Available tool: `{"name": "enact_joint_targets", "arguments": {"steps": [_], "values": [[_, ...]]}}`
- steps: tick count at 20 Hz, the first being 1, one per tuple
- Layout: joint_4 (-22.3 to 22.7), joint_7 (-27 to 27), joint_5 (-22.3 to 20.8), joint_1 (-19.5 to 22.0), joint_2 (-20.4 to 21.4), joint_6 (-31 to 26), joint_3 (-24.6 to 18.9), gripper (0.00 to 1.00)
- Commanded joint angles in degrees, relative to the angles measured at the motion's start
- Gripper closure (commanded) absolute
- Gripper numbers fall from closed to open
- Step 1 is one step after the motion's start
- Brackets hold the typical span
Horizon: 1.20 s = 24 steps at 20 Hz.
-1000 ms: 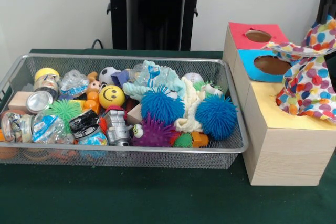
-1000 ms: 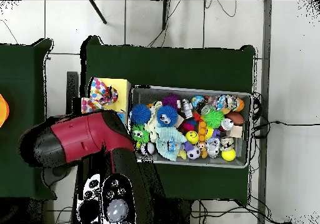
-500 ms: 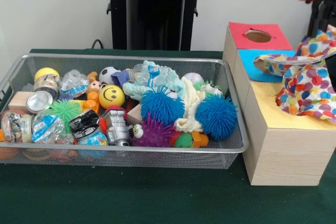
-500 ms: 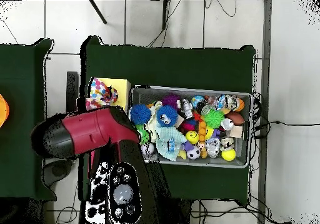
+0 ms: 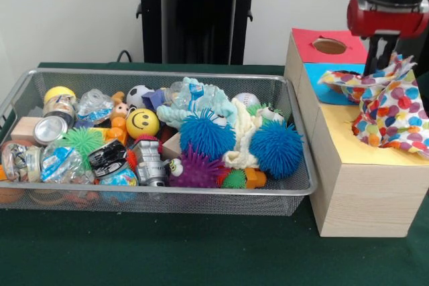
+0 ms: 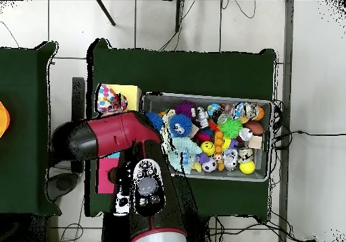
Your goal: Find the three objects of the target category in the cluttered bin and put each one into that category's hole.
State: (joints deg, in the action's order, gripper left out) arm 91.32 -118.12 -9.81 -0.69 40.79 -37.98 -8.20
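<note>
The polka-dot cloth [image 5: 392,108] is lying bunched over the yellow-topped section of the wooden sorting box [image 5: 355,199], one corner reaching toward the blue section's hole [image 5: 345,77], which it is partly covering. It appears to be draped there because it is being fed into, or has caught at, the yellow section's opening, which is hidden beneath it.

The gripper [image 5: 382,48] is being held just above the cloth's upper edge, beside the blue section; it is closed, its tips lost against the cloth. From above, the arm [image 6: 108,138] is seen covering most of the box, so nothing more is shown there.

Beside the box, the wire bin [image 5: 161,200] is holding the remaining clutter: spiky blue balls [image 5: 275,147], a smiley ball [image 5: 142,123], cans [image 5: 48,129] and a pale cloth [image 5: 244,140]. That cloth is judged a likely candidate of the same category, since it is soft fabric.
</note>
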Motion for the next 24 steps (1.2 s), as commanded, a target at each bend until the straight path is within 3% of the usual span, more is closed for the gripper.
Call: {"name": "enact_joint_targets", "arguments": {"steps": [1, 8, 13, 20, 24], "values": [[-3.6, -5.0, -3.1, 0.6, -5.6, 3.1, 2.0, 1.0], [-6.6, -7.7, -1.4, -2.4, -6.7, 2.2, 3.1, 1.0], [-11.4, -6.4, -0.4, -3.3, -5.7, -4.3, 3.7, 1.0], [-11.3, -7.4, 1.3, -4.6, -4.0, -5.8, 4.0, 1.0], [-11.5, -5.1, 0.8, -2.9, -5.5, -3.7, 3.6, 1.0]]}}
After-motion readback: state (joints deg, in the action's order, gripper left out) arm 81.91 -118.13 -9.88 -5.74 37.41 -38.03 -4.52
